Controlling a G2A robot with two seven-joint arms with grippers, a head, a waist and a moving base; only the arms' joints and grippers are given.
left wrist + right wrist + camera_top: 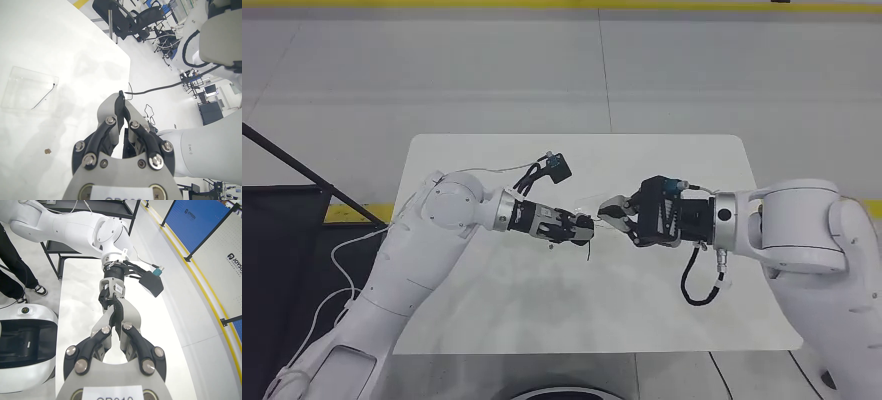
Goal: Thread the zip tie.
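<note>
My left gripper is above the table's middle, shut on a black zip tie; a small black piece sticks out past its tips. A thin dark strand hangs just below those tips. My right gripper faces it tip to tip, almost touching. Its ribbed pads are pressed together, and I cannot tell whether anything is between them. The right wrist view has the left gripper just beyond the right one's tips.
A clear flat tray lies on the white table with a second, bent black zip tie in it. A small brown crumb lies nearer. A dark zip tie strand runs toward the right arm.
</note>
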